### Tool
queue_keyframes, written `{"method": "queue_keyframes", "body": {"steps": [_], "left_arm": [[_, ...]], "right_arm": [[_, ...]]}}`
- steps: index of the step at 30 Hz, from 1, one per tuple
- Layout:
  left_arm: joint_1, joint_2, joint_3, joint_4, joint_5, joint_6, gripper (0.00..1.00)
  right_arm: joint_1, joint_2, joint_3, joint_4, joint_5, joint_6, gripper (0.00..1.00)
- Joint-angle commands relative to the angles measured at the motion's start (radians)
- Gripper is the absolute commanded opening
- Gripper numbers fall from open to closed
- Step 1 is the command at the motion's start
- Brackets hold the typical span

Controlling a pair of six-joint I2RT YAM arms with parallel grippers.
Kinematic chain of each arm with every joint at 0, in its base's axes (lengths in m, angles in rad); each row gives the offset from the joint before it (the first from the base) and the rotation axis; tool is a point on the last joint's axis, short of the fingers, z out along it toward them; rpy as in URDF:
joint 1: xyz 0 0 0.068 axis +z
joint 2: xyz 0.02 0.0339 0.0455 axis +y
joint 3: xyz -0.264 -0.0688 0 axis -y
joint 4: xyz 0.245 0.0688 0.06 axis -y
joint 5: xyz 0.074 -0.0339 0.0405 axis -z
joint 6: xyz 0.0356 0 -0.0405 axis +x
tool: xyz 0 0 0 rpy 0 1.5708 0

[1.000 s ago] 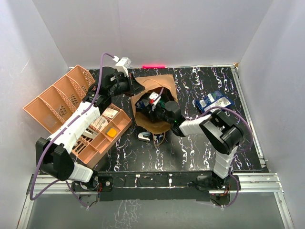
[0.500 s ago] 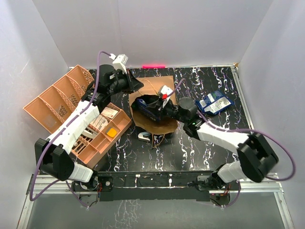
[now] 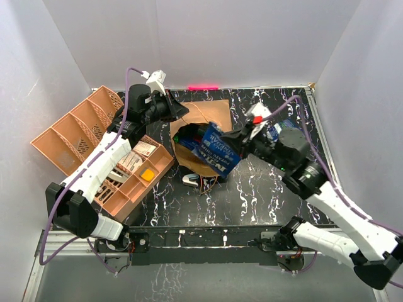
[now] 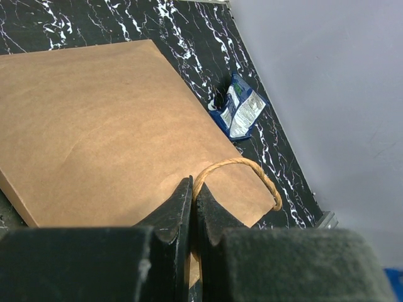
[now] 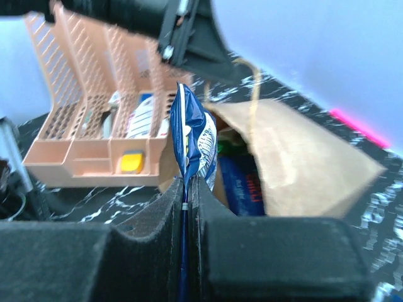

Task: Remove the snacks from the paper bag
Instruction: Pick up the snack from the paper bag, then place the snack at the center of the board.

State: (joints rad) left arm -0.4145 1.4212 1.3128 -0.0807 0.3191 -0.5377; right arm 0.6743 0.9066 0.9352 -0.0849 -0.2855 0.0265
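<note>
The brown paper bag (image 3: 211, 119) lies on the black marbled table with its mouth facing the near side. My left gripper (image 3: 178, 111) is shut on the bag's twisted handle (image 4: 242, 165) at its upper left edge. My right gripper (image 3: 234, 139) is shut on a dark blue snack packet (image 3: 216, 151) and holds it in the air just outside the bag's mouth; the packet also shows in the right wrist view (image 5: 192, 141). Another dark blue packet (image 5: 242, 185) and a green one (image 5: 234, 148) sit inside the bag. One blue packet (image 4: 239, 113) lies on the table right of the bag.
The orange divided tray (image 3: 135, 179) with small items stands left of the bag, and a second orange slotted rack (image 3: 75, 129) leans behind it. A small white and blue item (image 3: 191, 181) lies by the bag's mouth. White walls enclose the table.
My right gripper has pulled back to the right and up, drawing the dark blue packet out of the bag's mouth. My left gripper has kept its hold on the handle.
</note>
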Motion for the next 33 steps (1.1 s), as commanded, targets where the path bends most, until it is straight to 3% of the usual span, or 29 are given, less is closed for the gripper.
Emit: {"method": "queue_keyframes", "body": {"steps": [1,8,11,14,18,22,29,33], "left_arm": [[0.005,-0.005,0.032,-0.001,-0.026,-0.011,0.00],[0.005,-0.014,0.023,0.000,-0.024,-0.008,0.00],[0.005,-0.020,0.026,-0.008,-0.023,-0.004,0.00],[0.005,-0.026,0.024,-0.015,-0.023,-0.001,0.00],[0.005,-0.031,0.016,-0.019,-0.016,0.002,0.00],[0.005,-0.033,0.003,-0.012,-0.005,-0.004,0.00],[0.005,-0.036,0.003,-0.030,0.020,-0.005,0.00],[0.005,-0.039,0.011,-0.062,0.009,0.012,0.00]], "right_arm": [[-0.002,-0.084,0.180,-0.228,0.266,-0.050,0.07],[-0.002,-0.054,0.259,-0.281,0.736,-0.156,0.07],[-0.002,-0.003,0.231,-0.206,0.879,-0.239,0.07],[-0.022,0.064,0.167,-0.079,0.935,-0.425,0.07],[-0.175,0.123,0.092,0.036,0.678,-0.589,0.07],[-0.455,0.201,0.063,0.119,0.351,-0.599,0.07],[-0.811,0.329,0.039,0.309,0.034,-0.607,0.07],[-0.930,0.420,0.017,0.435,-0.065,-0.688,0.07]]}}
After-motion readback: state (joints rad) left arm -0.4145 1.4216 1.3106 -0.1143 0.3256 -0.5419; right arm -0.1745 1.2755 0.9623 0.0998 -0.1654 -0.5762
